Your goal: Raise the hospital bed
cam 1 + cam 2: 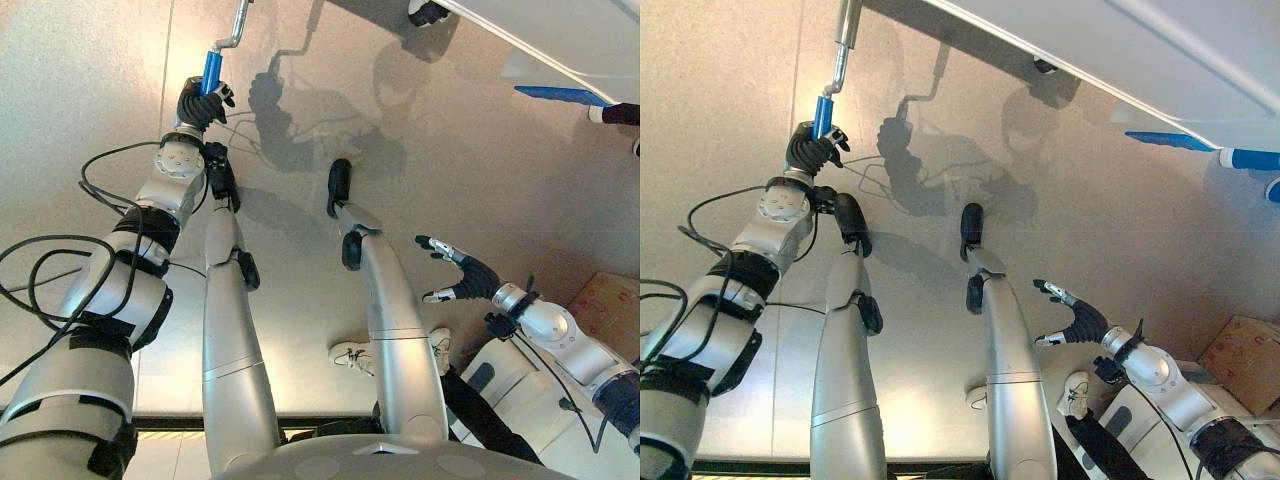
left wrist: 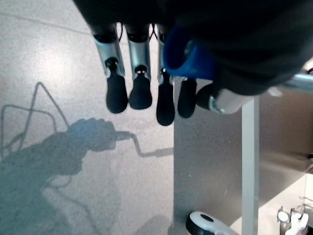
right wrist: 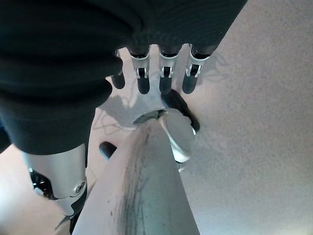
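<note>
Left hand is wrapped around the blue plastic grip of a silver metal crank handle that runs up toward the underside of the white hospital bed frame. In the left wrist view the fingers curl over the blue grip, thumb on the other side: a closed grasp, hand clamped on the grip.

Reason for the hold, as a judgement: the crank is offset from its shaft, so a full wrap around the grip lets the hand sweep it in a circle without slipping off. The arm reaches forward and low because the crank sits at the bed's foot end, below the frame.

Right hand hangs off to the right side above the pale speckled floor, fingers spread and relaxed, holding nothing. Likely kept clear so it does not foul the crank's swing.

A second blue-tipped part shows under the frame further right; I cannot tell whether it is another crank. A bed caster shows near the frame leg.

A brown cardboard box sits at the far right. A person's white shoe is on the floor.

Writing: none legible on the crank, frame or box.
</note>
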Tool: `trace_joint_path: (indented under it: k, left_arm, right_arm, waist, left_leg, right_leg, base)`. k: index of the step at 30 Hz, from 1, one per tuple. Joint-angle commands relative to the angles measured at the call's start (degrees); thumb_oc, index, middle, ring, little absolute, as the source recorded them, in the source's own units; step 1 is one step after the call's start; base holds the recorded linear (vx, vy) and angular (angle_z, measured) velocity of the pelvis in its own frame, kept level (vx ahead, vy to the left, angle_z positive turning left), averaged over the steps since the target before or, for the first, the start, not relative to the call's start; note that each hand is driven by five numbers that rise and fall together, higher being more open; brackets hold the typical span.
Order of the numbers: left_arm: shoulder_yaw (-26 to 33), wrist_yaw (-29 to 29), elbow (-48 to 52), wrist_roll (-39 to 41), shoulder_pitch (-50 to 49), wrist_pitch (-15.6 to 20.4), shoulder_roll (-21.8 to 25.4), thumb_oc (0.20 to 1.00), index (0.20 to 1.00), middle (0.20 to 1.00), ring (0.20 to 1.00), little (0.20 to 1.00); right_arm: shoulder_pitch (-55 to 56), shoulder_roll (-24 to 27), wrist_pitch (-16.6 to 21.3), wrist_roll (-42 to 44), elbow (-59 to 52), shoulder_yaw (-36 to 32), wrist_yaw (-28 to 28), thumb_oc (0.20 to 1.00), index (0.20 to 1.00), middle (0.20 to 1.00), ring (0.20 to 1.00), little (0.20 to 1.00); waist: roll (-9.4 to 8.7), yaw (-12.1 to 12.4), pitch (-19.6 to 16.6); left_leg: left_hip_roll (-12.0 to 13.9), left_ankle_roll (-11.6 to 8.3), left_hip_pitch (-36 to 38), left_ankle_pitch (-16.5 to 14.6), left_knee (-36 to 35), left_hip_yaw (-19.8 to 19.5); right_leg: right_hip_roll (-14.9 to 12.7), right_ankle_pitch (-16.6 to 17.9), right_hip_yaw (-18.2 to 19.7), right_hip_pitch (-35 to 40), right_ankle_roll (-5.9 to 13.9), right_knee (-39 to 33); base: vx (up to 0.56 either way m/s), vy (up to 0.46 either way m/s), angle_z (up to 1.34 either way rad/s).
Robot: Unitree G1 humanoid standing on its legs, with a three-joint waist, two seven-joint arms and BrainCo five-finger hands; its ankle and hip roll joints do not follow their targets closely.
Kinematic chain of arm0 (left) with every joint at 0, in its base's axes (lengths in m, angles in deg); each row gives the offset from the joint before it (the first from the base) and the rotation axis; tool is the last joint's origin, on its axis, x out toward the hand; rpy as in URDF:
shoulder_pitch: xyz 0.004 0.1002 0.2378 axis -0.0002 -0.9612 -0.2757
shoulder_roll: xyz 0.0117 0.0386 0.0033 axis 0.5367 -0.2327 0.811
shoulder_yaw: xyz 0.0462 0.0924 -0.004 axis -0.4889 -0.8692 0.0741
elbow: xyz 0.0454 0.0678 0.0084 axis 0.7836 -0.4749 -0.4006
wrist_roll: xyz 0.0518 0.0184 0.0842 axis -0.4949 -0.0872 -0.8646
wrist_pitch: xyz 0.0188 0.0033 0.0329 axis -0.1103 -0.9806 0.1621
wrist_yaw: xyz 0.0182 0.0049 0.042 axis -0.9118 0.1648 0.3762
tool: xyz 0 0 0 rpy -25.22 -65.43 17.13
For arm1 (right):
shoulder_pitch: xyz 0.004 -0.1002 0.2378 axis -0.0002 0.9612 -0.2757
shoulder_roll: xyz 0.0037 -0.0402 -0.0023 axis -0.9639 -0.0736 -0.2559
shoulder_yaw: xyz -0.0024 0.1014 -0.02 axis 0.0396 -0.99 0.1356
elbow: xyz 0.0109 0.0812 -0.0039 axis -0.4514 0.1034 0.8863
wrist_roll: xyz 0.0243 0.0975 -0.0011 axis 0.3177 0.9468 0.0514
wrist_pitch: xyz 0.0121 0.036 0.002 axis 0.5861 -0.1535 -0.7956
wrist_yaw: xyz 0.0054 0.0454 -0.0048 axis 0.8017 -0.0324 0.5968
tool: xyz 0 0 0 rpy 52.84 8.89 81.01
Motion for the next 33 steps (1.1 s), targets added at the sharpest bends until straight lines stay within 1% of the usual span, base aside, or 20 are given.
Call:
trace_joint_path:
  k: [1,6,11,19,33]
  left_arm:
    - [-0.71,0.81,-0.48,-3.09,1.55,1.08,-1.48,0.200,0.200,0.200,0.200,0.200]
    - [-2.38,1.14,-0.57,-5.07,2.95,0.87,-4.08,0.200,0.200,0.200,0.200,0.200]
    - [-3.31,1.17,-0.02,-5.17,3.01,1.14,-5.98,0.200,0.200,0.200,0.200,0.200]
    - [-3.68,1.71,-0.65,-5.98,3.74,0.70,-6.84,0.200,0.200,0.200,0.200,0.200]
    - [-2.43,2.67,-3.63,-6.91,3.47,-0.09,-8.02,0.200,0.200,0.200,0.200,0.200]
  right_arm:
    - [0.17,-0.12,1.46,1.38,-1.37,2.13,-0.25,1.000,1.000,1.000,1.000,1.000]
    - [-0.16,-0.08,1.31,1.82,-0.94,2.90,-0.25,1.000,1.000,1.000,1.000,1.000]
    - [-0.54,-0.13,1.42,2.15,-0.55,3.49,-0.24,1.000,1.000,1.000,1.000,1.000]
    - [-0.93,-0.05,1.40,2.17,-0.41,3.77,-0.71,1.000,1.000,1.000,1.000,1.000]
    - [-0.64,-0.04,1.53,1.98,-0.54,4.13,-0.80,1.000,1.000,1.000,1.000,1.000]
  waist:
    - [-1.19,1.44,-0.89]
    - [-0.92,1.23,-0.93]
    - [-0.80,1.17,-1.18]
    - [-0.58,1.25,-1.15]
    - [-0.37,1.44,-1.34]
  left_leg:
    - [-1.57,3.45,-1.05,-14.82,13.67,0.74]
    - [-1.59,3.40,-0.84,-14.57,13.36,0.79]
    - [-1.50,3.32,-0.59,-14.38,12.86,0.91]
    - [-1.59,3.29,-0.58,-14.17,12.81,0.79]
    - [-1.71,3.30,-0.67,-13.61,12.29,0.55]
  right_leg:
    - [2.45,8.89,2.84,0.39,4.31,-10.44]
    - [2.47,8.85,2.76,0.41,4.25,-10.46]
    - [2.39,9.05,2.74,0.45,4.25,-10.84]
    - [2.43,9.18,2.76,0.53,4.19,-10.84]
    - [2.19,9.20,2.38,0.65,4.09,-10.62]
  base:
    - [-0.01,-0.032,-0.01]
    - [0.00,-0.006,0.00]
    - [0.00,0.000,0.00]
    - [0.00,0.000,0.00]
    - [0.00,0.000,0.00]
